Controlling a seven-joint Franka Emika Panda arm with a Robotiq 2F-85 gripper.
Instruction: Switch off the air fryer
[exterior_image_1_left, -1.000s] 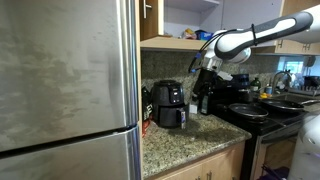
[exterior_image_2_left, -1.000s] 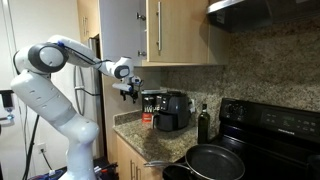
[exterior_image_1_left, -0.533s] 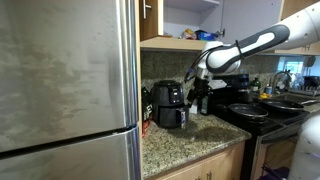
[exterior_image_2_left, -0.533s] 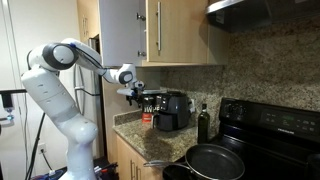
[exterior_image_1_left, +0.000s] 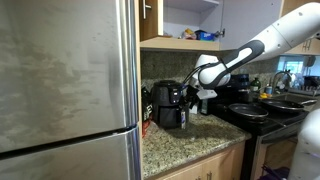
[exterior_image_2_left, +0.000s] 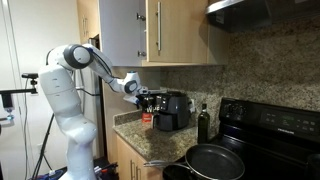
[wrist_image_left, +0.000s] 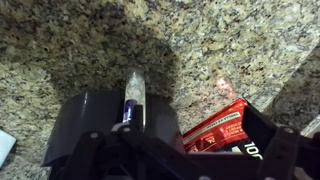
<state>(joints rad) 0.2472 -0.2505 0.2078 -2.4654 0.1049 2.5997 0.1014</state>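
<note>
The air fryer (exterior_image_1_left: 168, 104) is a squat black rounded appliance on the granite counter, also seen in an exterior view (exterior_image_2_left: 173, 110). In the wrist view its dark body (wrist_image_left: 95, 122) and its handle with a clear cover (wrist_image_left: 134, 95) lie just ahead of the fingers. My gripper (exterior_image_1_left: 191, 96) hangs close beside the fryer's upper part, in an exterior view (exterior_image_2_left: 143, 97) a little short of it. The fingers look apart and hold nothing. I cannot tell whether they touch the fryer.
A red and black bag stands next to the fryer. A dark bottle (exterior_image_2_left: 204, 124) stands on the counter beside the black stove with a pan (exterior_image_2_left: 215, 160). A steel fridge (exterior_image_1_left: 65, 90) fills one side. Cabinets (exterior_image_2_left: 170, 30) hang above.
The arm has come down and carried the gripper from above the counter to right beside the air fryer.
</note>
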